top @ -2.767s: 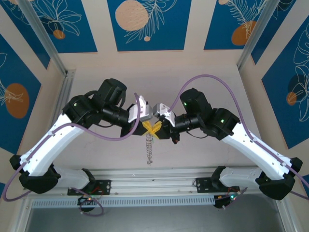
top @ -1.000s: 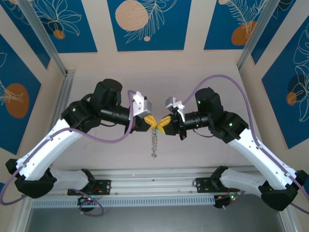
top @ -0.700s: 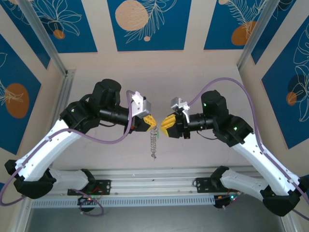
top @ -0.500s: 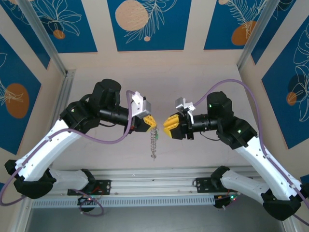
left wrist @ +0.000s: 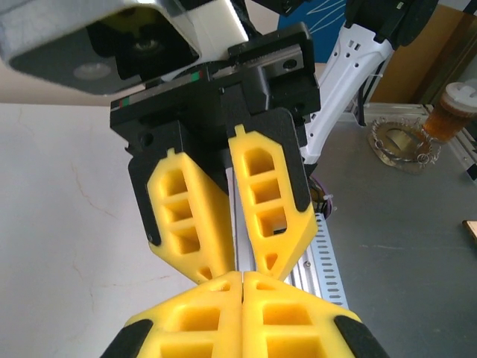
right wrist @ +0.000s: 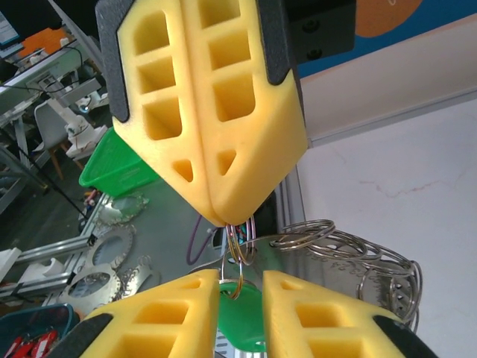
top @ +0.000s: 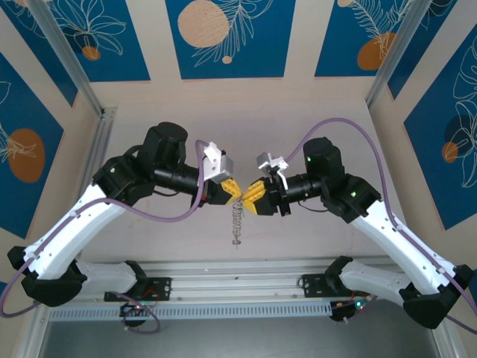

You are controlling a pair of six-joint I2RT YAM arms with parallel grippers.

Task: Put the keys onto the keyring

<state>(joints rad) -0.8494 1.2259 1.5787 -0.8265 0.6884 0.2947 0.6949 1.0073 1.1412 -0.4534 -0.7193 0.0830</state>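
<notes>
My left gripper (top: 233, 189) is shut on the top of the keyring (top: 237, 222), a chain of silvery split rings hanging below it over the table. In the right wrist view the left fingers (right wrist: 216, 149) pinch the small upper rings (right wrist: 244, 237), and more rings (right wrist: 350, 250) trail off to the right. A green key (right wrist: 252, 324) hangs from a small ring just under them. My right gripper (right wrist: 241, 277) is open, its fingers either side of that ring and key. In the left wrist view my left gripper (left wrist: 242, 274) is shut, facing the right fingers (left wrist: 261, 194).
An aluminium rail (top: 238, 280) runs along the table's near edge below the hanging chain. Beyond the table, a green bin (right wrist: 119, 168) and toothed metal discs (right wrist: 112, 250) lie on a grey bench, and a drink cup (left wrist: 452, 112) stands there.
My right gripper let go, opened and drew back to the right, then returned close to the left gripper. The left gripper has kept hold of the hanging rings.
</notes>
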